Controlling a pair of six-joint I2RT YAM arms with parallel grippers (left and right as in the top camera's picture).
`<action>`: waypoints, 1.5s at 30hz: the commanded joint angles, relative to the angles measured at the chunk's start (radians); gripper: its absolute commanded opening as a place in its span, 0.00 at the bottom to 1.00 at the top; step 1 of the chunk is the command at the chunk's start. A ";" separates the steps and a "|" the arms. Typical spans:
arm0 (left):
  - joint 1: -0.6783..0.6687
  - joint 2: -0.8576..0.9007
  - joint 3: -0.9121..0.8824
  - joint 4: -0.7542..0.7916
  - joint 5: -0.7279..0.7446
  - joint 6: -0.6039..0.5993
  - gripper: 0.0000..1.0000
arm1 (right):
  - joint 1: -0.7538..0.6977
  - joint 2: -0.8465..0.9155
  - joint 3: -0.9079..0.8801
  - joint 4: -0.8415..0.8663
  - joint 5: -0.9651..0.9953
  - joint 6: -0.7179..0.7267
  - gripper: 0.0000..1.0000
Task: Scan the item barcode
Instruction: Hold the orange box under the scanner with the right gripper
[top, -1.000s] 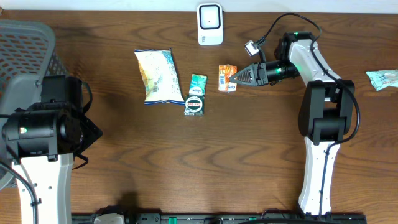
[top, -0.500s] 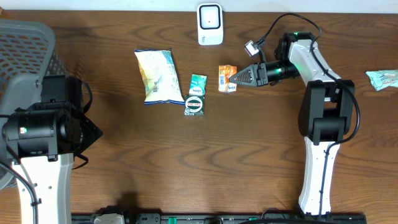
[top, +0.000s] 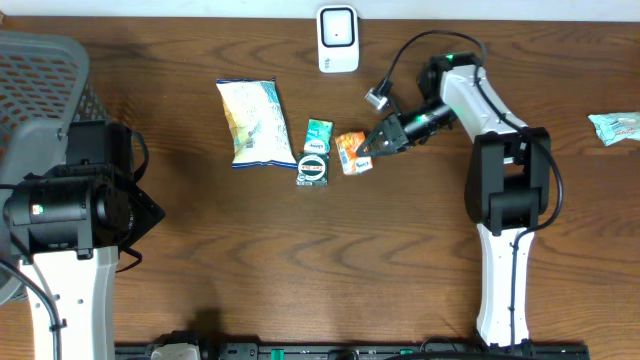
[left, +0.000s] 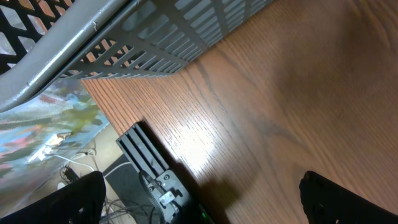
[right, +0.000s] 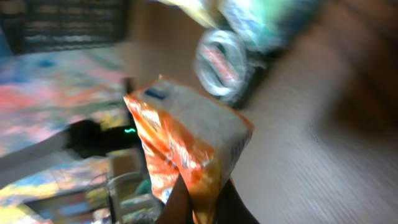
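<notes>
A small orange snack packet (top: 350, 153) is pinched at one end by my right gripper (top: 373, 147), just right of a green packet. In the right wrist view the orange packet (right: 186, 140) hangs tilted above the wood, its edge clamped between the dark fingers (right: 180, 205) of the shut right gripper (right: 205, 210). The white scanner (top: 338, 38) stands at the table's far edge, well apart from the packet. My left gripper (left: 205, 205) is open over bare wood at the table's left front corner, holding nothing.
A white chip bag (top: 252, 120) and a green packet (top: 316, 150) lie left of the orange one. A grey mesh basket (top: 40, 70) fills the far left corner. Another pale packet (top: 615, 127) lies at the right edge.
My right gripper has swung left and toward the front with the orange packet, bringing it close to the green packet and tilting it. The left arm has not moved.
</notes>
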 joint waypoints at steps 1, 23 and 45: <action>0.004 -0.004 0.001 -0.005 -0.003 -0.013 0.98 | 0.034 -0.014 0.023 0.040 0.306 0.336 0.01; 0.004 -0.004 0.001 -0.005 -0.003 -0.013 0.97 | 0.230 -0.005 0.525 0.500 1.326 0.403 0.01; 0.004 -0.004 0.001 -0.005 -0.003 -0.013 0.98 | 0.277 0.114 0.523 0.912 1.304 -0.164 0.01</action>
